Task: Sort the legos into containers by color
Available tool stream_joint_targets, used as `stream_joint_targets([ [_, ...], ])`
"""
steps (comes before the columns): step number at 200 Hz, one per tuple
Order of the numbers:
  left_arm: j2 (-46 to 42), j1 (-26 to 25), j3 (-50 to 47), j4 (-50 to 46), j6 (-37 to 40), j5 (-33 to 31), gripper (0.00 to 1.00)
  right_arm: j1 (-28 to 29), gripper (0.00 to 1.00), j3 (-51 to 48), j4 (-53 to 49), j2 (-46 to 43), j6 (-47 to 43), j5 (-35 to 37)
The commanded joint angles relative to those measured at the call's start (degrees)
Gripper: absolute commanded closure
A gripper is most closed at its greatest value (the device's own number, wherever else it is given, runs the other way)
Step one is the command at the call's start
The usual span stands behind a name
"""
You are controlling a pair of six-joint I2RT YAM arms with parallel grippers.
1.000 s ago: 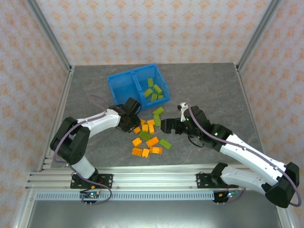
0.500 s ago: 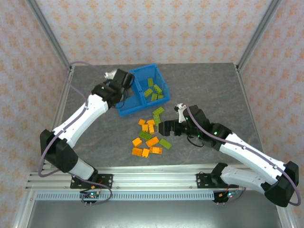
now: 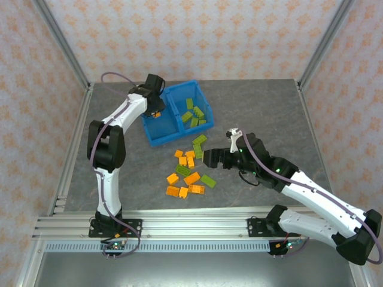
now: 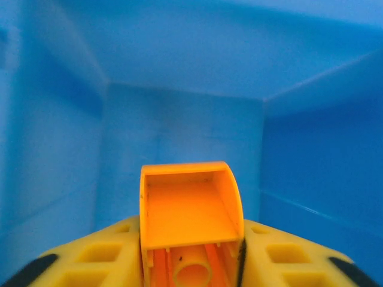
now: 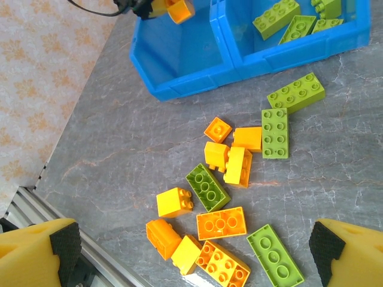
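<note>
My left gripper [image 3: 155,109] is inside the left compartment [image 3: 157,136] of the blue bin, opening to let go of an orange lego [image 4: 190,218]. Its yellow fingers [image 4: 96,263] are on both sides of that brick, with blue walls [image 4: 179,137] all around. From the right wrist the same orange lego [image 5: 179,9] shows above that compartment [image 5: 179,54]. Several lime green legos [image 3: 193,113] lie in the right compartment [image 5: 287,52]. Loose orange and green legos [image 3: 190,170] are scattered on the table before the bin. My right gripper [image 3: 207,158] hovers over this pile, open, its fingers [image 5: 42,251] wide apart.
The grey table [image 3: 263,113] is fenced by patterned walls and slanted metal posts. An aluminium rail [image 3: 191,226] runs along the near edge. A green lego [image 5: 296,92] and another [image 5: 274,133] lie closest to the bin's front wall [image 5: 197,78].
My left arm has lifted an orange lego from the pile and swung back and left into the bin's left compartment. My right gripper shifted only slightly over the pile.
</note>
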Motion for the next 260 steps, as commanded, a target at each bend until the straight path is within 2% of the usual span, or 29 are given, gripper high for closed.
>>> stream_joint_targets([
  [1,-1.22,0.24,3.73,-1.76,0.18,1.58,0.53,0.23,0.01,1.90,-1.02,-0.65,0.83,2.07],
  [44,-5.39,0.19,4.45,-4.56,0.36,2.47,0.44,0.23,0.01,2.03,0.11,-0.19,0.95,2.62],
  [60,-8.85,0.25,3.51,-6.05,0.24,3.69,0.45,0.23,0.01,2.33,0.21,0.57,0.71,2.68],
  [82,-18.43,-0.87,-4.48,-4.41,-1.40,6.27,0.46,0.23,0.01,2.73,0.21,1.84,0.48,3.03],
  [95,-25.04,-3.28,-10.86,-3.26,0.62,5.65,0.47,0.21,0.01,2.56,0.72,2.37,0.37,3.23],
  [111,-32.66,-7.89,-18.11,-3.54,7.40,3.95,0.48,0.23,0.01,2.14,1.27,2.79,0.34,3.32],
  [119,-36.41,-10.36,-22.00,-3.91,13.30,4.72,0.49,0.23,0.01,1.78,1.59,2.96,0.35,3.33],
  [142,-45.55,-16.92,-32.90,-7.16,27.88,11.89,0.47,0.23,0.01,2.27,0.65,3.39,-0.77,2.92],
  [156,-50.19,-20.32,-38.47,-10.00,36.58,13.34,0.41,0.23,0.01,3.31,-1.32,3.28,-2.02,2.91],
  [176,-56.36,-21.85,-44.92,-10.14,50.77,17.40,0.34,0.23,0.01,3.35,-2.16,2.63,-3.46,3.17],
  [189,-59.78,-22.07,-48.66,-7.60,56.75,17.90,0.32,0.19,0.01,3.56,-2.65,2.48,-3.68,3.43],
  [205,-60.95,-22.11,-51.85,-4.47,62.77,18.37,0.31,0.17,0.01,3.31,-3.04,2.16,-3.16,3.67],
  [221,-58.21,-22.28,-53.19,-2.43,65.64,20.54,0.31,0.20,0.01,2.20,-2.39,1.32,-2.04,4.05],
  [260,-47.30,-23.12,-52.54,1.25,61.60,21.18,0.31,0.21,0.01,0.73,-2.23,-1.18,-0.53,5.12],
])
